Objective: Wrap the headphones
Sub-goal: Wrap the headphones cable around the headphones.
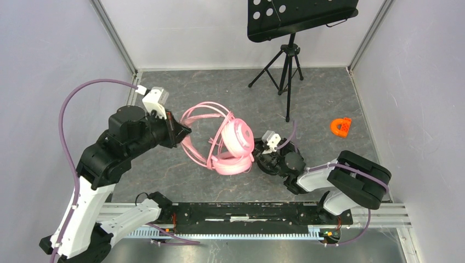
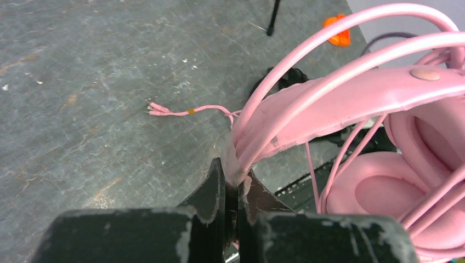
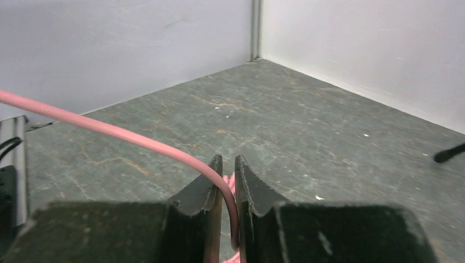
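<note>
The pink headphones (image 1: 234,143) are held up over the grey floor in the middle, with the pink cable (image 1: 200,112) looped several times over the headband. My left gripper (image 1: 185,131) is at their left side. In the left wrist view it (image 2: 234,170) is shut on the end of the headband (image 2: 351,98) and the cable loops there. The cable's plug end (image 2: 164,110) hangs loose over the floor. My right gripper (image 1: 257,154) is close against the right side of the earcups. In the right wrist view the pink cable (image 3: 109,130) runs down between its nearly closed jaws (image 3: 228,159).
A small orange plastic piece (image 1: 341,127) lies at the right. A black music stand on a tripod (image 1: 285,60) stands at the back. Grey walls close in the floor on the left, back and right. The arms' mounting rail (image 1: 247,213) runs along the near edge.
</note>
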